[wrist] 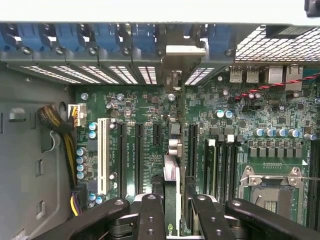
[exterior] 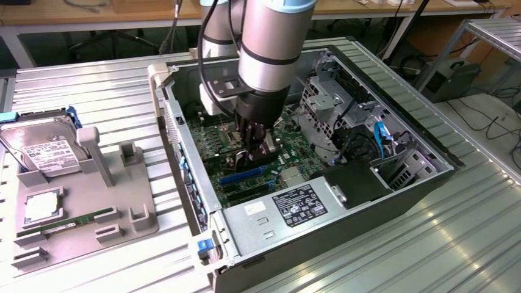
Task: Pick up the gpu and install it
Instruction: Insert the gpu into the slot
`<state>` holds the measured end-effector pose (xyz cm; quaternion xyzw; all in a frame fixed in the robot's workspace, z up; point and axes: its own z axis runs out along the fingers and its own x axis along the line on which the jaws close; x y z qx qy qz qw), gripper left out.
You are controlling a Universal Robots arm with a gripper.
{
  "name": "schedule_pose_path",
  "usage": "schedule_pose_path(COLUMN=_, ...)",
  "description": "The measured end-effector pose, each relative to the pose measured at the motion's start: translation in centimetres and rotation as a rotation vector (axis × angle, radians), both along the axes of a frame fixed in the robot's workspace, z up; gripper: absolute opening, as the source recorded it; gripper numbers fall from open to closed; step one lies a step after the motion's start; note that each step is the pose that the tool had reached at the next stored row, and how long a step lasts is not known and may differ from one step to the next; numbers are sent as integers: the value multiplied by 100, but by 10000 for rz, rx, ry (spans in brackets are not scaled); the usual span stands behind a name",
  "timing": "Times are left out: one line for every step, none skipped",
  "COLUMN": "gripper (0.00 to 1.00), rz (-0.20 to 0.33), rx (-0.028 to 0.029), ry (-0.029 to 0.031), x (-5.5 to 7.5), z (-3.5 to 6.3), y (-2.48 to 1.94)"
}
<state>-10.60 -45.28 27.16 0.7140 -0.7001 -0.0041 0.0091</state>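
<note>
My gripper (exterior: 255, 146) reaches down into the open computer case (exterior: 187, 159), low over the green motherboard (exterior: 285, 137). It is shut on the gpu (exterior: 244, 163), a thin dark card held on edge. In the wrist view the gpu (wrist: 172, 175) runs as a narrow strip between my two black fingers (wrist: 150, 217), and my gripper (wrist: 174, 220) clamps it from both sides. The card lies along a black expansion slot, and its silver bracket (wrist: 185, 50) sits at the rear slot openings of the case. Whether the card's lower edge is seated in the slot is hidden.
A white slot (wrist: 103, 155) and further black slots lie beside the card, with the bare CPU socket (wrist: 272, 182) on the other side. Outside the case a grey fixture (exterior: 122, 201) holds a hard drive (exterior: 45, 149) and a green memory stick (exterior: 69, 221). The power supply (exterior: 297, 204) fills the case's near end.
</note>
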Motion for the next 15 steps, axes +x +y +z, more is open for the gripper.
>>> schedule_pose_path(gripper=26, rz=-1, rx=58, ry=0, x=0, z=-6, y=-1)
schedule_pose_path(gripper=26, rz=-5, rx=108, ry=-1, x=0, z=-11, y=-2)
schedule_pose_path(gripper=26, rz=-8, rx=135, ry=-1, x=0, z=-14, y=-5)
schedule_pose_path(gripper=26, rz=-11, rx=137, ry=-1, x=0, z=-15, y=-13)
schedule_pose_path(gripper=26, rz=-16, rx=138, ry=-1, x=0, z=-15, y=-22)
schedule_pose_path(gripper=26, rz=-20, rx=138, ry=0, x=0, z=-15, y=-34)
schedule_pose_path(gripper=26, rz=-24, rx=138, ry=0, x=0, z=-16, y=-45)
schedule_pose_path(gripper=26, rz=-28, rx=139, ry=-1, x=0, z=-17, y=-54)
schedule_pose_path(gripper=26, rz=-40, rx=139, ry=-1, x=0, z=-20, y=-60)
schedule_pose_path(gripper=26, rz=-59, rx=140, ry=-1, x=-1, z=-25, y=-62)
schedule_pose_path(gripper=26, rz=-83, rx=141, ry=-2, x=0, z=-29, y=-64)
schedule_pose_path(gripper=26, rz=-115, rx=142, ry=0, x=0, z=-36, y=-67)
schedule_pose_path(gripper=26, rz=-156, rx=147, ry=-1, x=0, z=-46, y=-68)
schedule_pose_path(gripper=26, rz=-181, rx=149, ry=-2, x=0, z=-51, y=-68)
schedule_pose_path(gripper=26, rz=-226, rx=154, ry=-2, x=0, z=-60, y=-68)
